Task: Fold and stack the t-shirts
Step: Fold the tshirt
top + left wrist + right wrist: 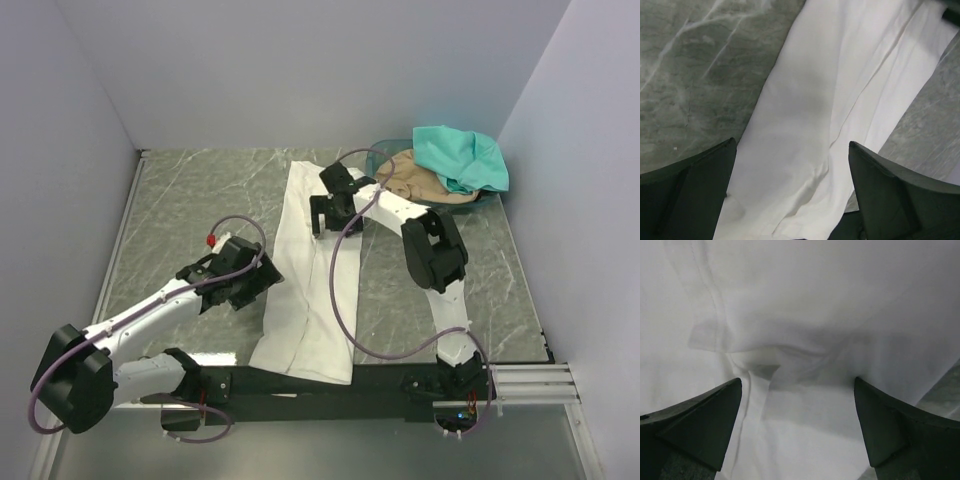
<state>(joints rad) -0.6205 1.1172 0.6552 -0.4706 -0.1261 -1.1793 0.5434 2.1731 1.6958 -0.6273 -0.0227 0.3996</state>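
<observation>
Lying as a long strip on the worktop [190,190], the white shirt [305,300] has the left pincer [262,283] gaping at its left edge and the right pincer [325,218] gaping over its far end, likely readying a crosswise fold, with the teal shirt [462,155] heaped beyond its far right corner.

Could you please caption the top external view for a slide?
Left gripper and right gripper open above the white t-shirt, folded into a long strip.
</observation>
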